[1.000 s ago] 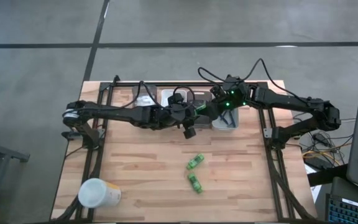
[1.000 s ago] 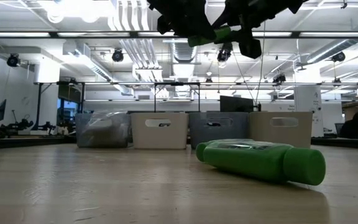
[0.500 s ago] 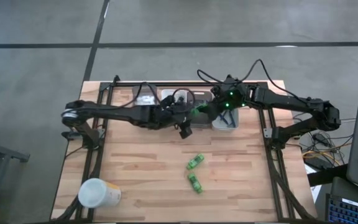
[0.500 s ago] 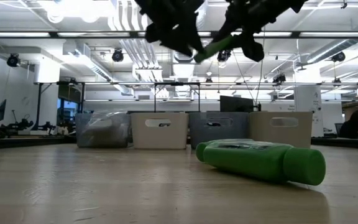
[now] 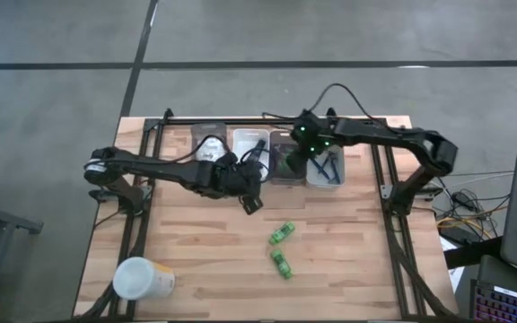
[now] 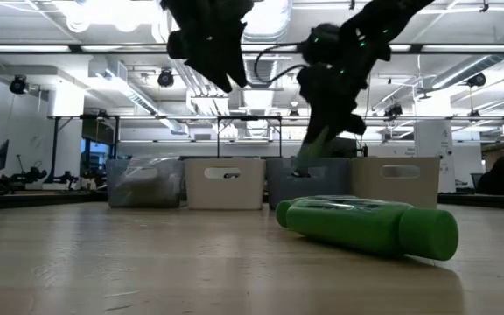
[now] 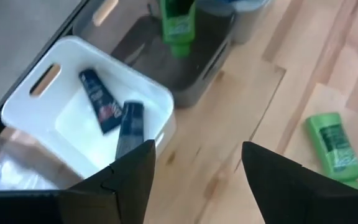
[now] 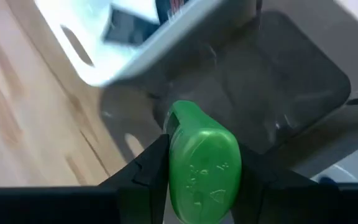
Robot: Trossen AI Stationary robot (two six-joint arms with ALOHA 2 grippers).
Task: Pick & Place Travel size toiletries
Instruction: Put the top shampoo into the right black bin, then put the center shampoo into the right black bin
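My right gripper [image 5: 291, 163] is shut on a bright green toiletry tube [image 8: 202, 163] and hovers over the dark grey bin [image 5: 284, 173] in the far row. My left gripper [image 5: 252, 203] stands open and holds nothing, above the table just in front of the white bin [image 7: 73, 118]. That bin has two dark sachets [image 7: 114, 115] lying on its floor. Two more green tubes [image 5: 283, 233] [image 5: 282, 264] lie flat on the wooden table [image 5: 196, 251] nearer the front. My right gripper pinches the green tube's two sides [image 8: 174, 163] between its two fingers, coming from above and slanting down. The tube hangs below the fingers, steeply tilted. Its lower end [image 6: 306, 162] is down at the dark grey bin's rim, clear of the table.
Four small bins stand in a row at the far edge: a clear one [image 5: 208, 142], the white, the dark grey and a light one [image 5: 328, 170] holding thin dark sticks. A big white-and-yellow cup [image 5: 142, 278] lies at the near left corner.
My right gripper has carried the green tube down over the dark grey bin. The tube has tipped from a shallow slant to steeply downward. My left gripper has drawn away from the tube toward the near left.
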